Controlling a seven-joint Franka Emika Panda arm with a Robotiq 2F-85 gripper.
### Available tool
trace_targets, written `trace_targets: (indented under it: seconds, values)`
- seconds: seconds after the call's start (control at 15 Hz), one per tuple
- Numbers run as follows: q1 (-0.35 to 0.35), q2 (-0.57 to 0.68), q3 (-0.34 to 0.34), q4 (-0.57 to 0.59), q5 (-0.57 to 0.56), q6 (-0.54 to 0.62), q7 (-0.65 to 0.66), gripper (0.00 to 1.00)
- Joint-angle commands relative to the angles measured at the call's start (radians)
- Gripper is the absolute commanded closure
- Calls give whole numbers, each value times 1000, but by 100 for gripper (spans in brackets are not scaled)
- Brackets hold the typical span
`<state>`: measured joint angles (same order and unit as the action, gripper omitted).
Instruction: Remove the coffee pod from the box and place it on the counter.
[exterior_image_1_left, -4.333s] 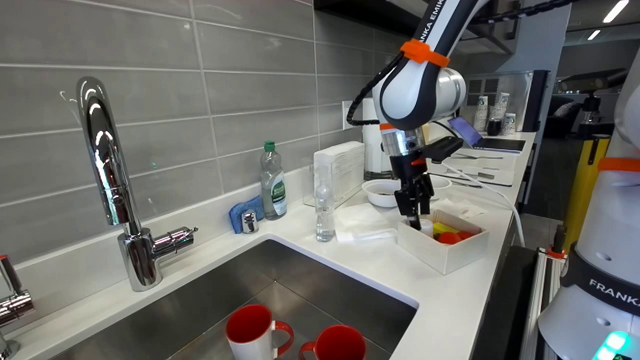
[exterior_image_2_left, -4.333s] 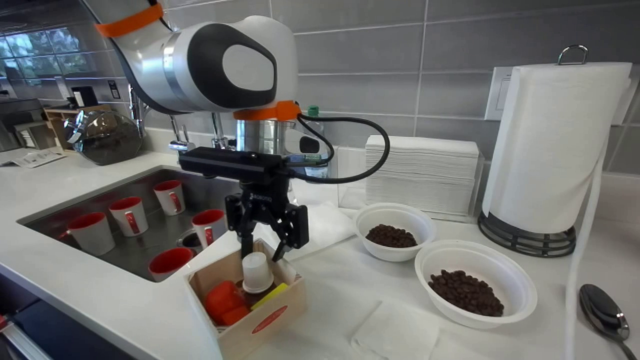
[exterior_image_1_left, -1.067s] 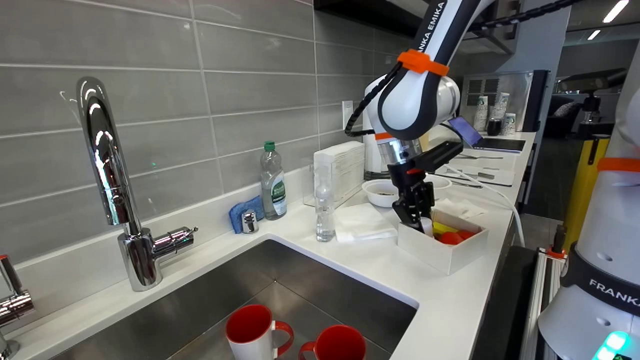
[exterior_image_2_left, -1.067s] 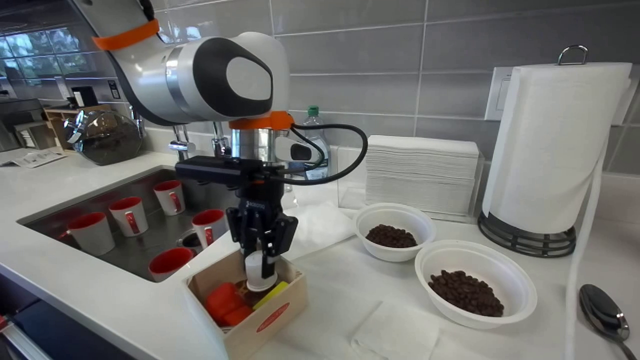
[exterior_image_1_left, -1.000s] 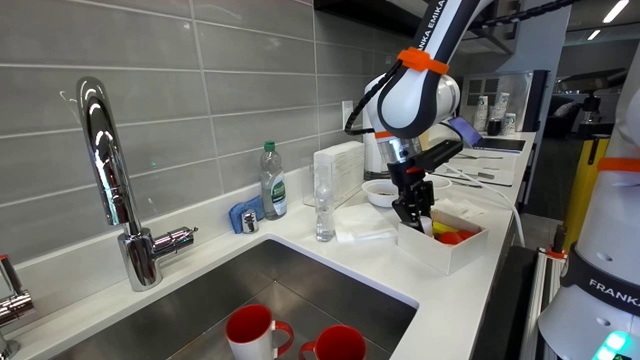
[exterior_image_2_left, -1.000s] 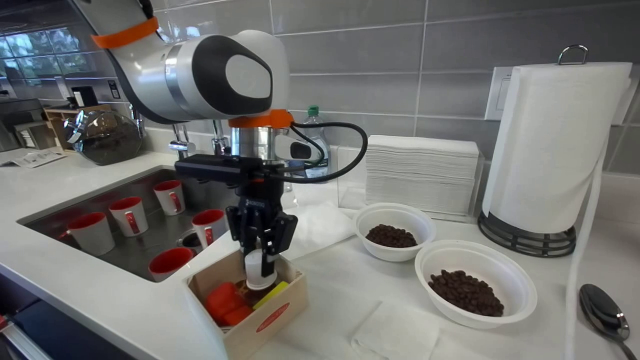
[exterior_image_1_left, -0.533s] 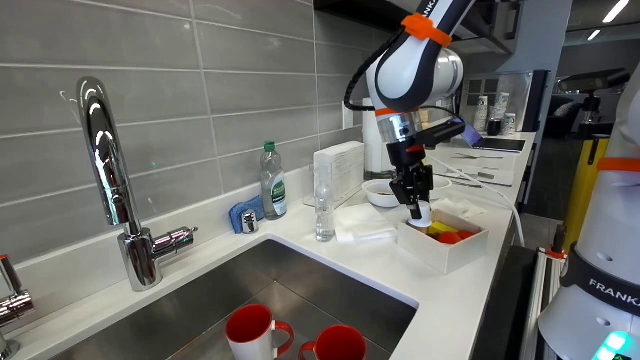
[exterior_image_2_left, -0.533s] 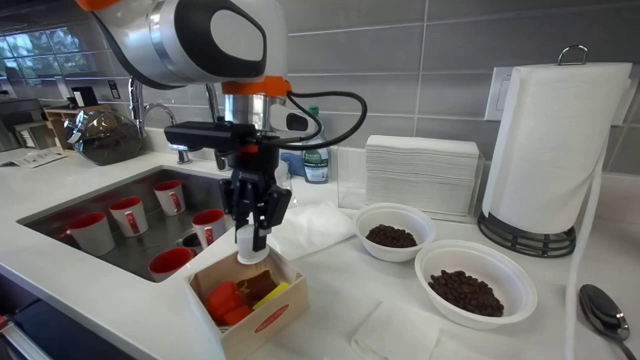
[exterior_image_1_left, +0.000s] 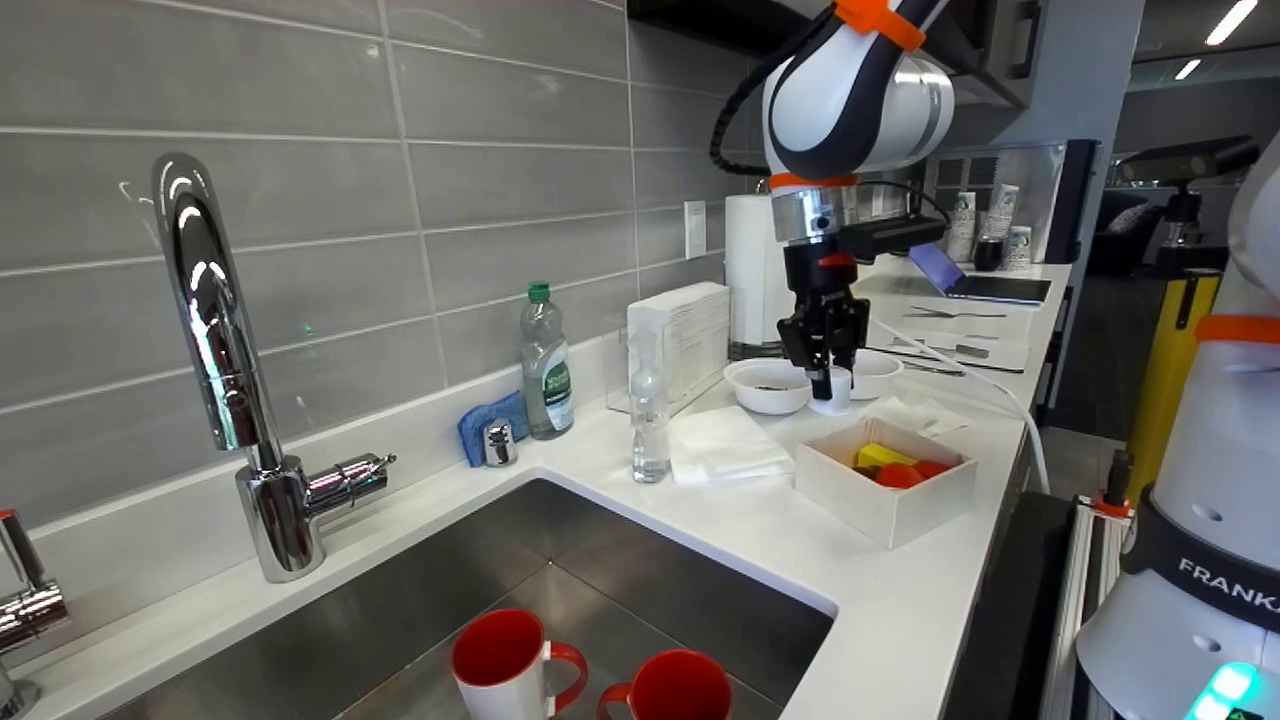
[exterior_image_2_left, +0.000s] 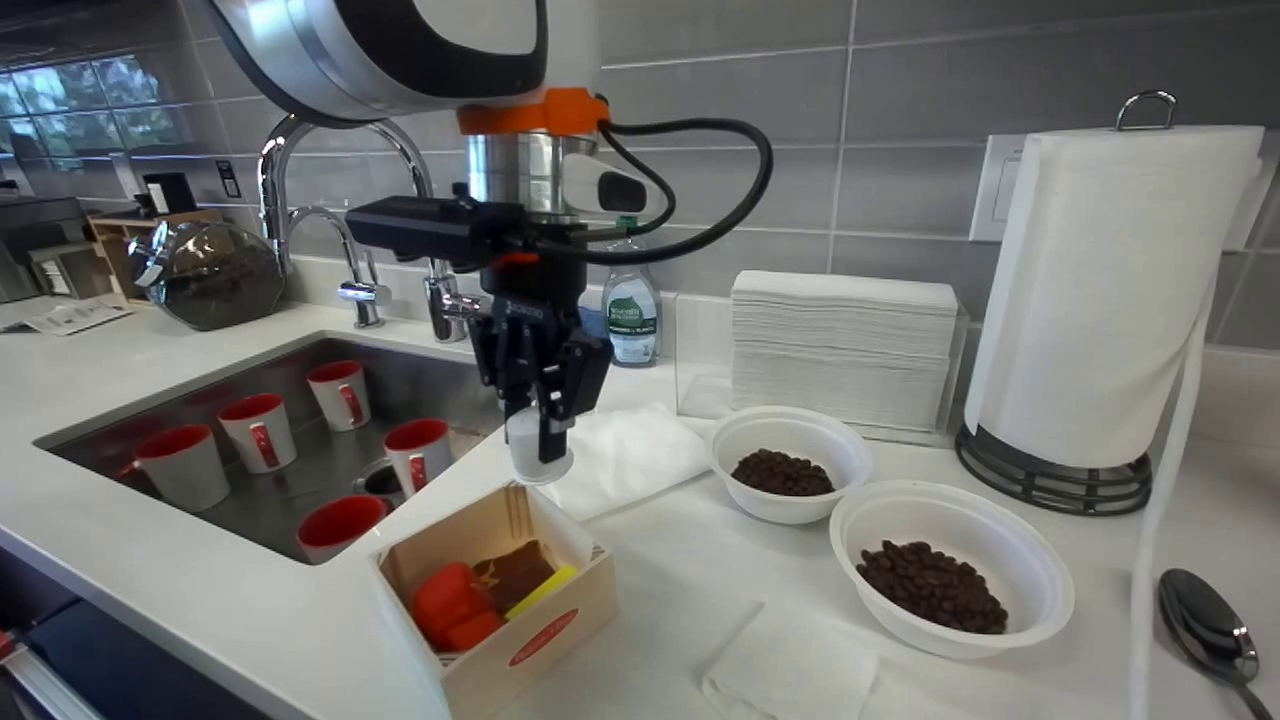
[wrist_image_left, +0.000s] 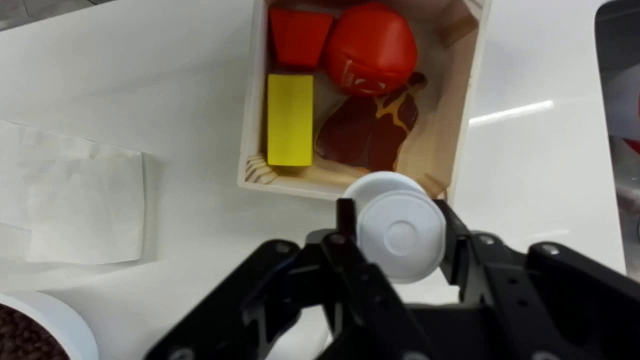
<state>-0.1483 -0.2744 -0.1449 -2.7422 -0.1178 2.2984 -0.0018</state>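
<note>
Fingers (wrist_image_left: 346, 216) hold the pod (wrist_image_left: 401, 237); box edge (wrist_image_left: 291, 189) near; counter (wrist_image_left: 200, 205) around.

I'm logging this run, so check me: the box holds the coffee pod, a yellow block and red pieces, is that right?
Not quite: the coffee pod is out of the box, held in the gripper, as both exterior views show. The yellow block and red pieces are indeed in the box.

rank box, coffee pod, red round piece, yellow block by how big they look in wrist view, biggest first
Box, partly cut off
Coffee pod and red round piece: too alike to rank, the pod being closer up
Yellow block
</note>
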Motion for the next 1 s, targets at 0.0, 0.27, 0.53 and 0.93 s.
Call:
trace_targets:
  seconds: [0.0,0.27,0.53,0.93]
  values:
    - [-41,16,-39,1,15,100,-14,92]
    - [-92,76,-70,15,6,200,26,92]
    - [-130,166,-85,40,-5,272,77,92]
    - [-141,305,-105,90,-13,354,125,92]
